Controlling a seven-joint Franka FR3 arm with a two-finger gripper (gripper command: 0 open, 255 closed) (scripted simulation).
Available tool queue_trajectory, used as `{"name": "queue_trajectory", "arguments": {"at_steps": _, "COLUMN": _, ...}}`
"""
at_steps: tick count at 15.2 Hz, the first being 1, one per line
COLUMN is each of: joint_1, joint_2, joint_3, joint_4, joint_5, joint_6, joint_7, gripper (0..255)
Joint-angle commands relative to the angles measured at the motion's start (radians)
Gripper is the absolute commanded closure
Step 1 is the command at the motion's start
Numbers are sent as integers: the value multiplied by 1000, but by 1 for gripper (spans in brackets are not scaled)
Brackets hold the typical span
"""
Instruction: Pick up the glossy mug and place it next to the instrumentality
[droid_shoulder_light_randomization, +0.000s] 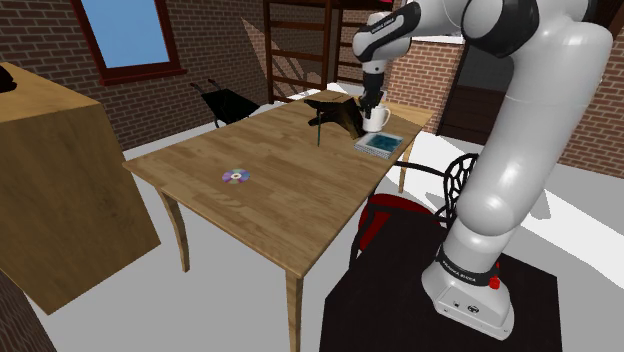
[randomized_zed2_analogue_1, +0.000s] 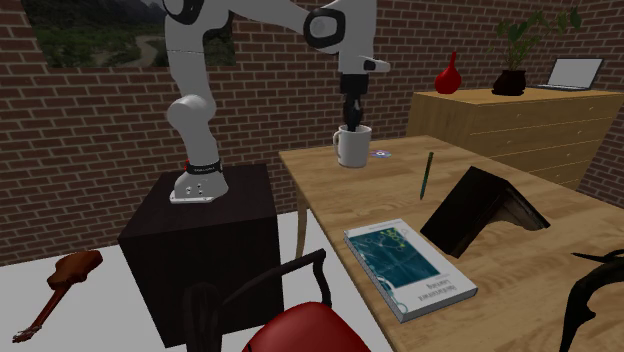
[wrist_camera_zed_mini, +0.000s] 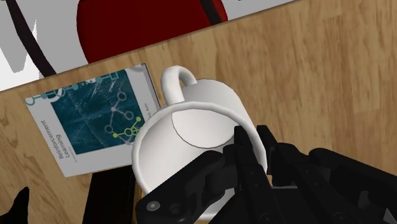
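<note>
A glossy white mug hangs from my gripper, which is shut on its rim, one finger inside and one outside. The mug seems to be slightly above the wooden table, beside a teal-covered book. Its handle points away from the fingers. Beside it stands a dark tent-shaped object with a green pen leaning near it. A shiny disc lies farther along the table.
A red-seated black chair stands at the table's edge by my dark stand. A wooden dresser carries a red vase, a plant and a laptop. A guitar lies on the floor.
</note>
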Motion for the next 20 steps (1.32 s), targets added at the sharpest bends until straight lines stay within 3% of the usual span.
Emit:
{"name": "queue_trajectory", "arguments": {"at_steps": 1, "joint_1": 22, "joint_2": -4, "joint_3": 19, "joint_4": 3, "joint_5": -3, "joint_6": -9, "joint_7": 42, "gripper": 255}}
{"name": "queue_trajectory", "arguments": {"at_steps": 11, "joint_1": 144, "joint_2": 0, "joint_3": 128, "joint_4": 15, "joint_5": -9, "joint_6": -31, "joint_7": 275, "gripper": 255}}
{"name": "queue_trajectory", "arguments": {"at_steps": 20, "joint_1": 248, "joint_2": 83, "joint_3": 218, "joint_4": 127, "joint_5": 4, "joint_6": -73, "joint_7": 463, "gripper": 255}}
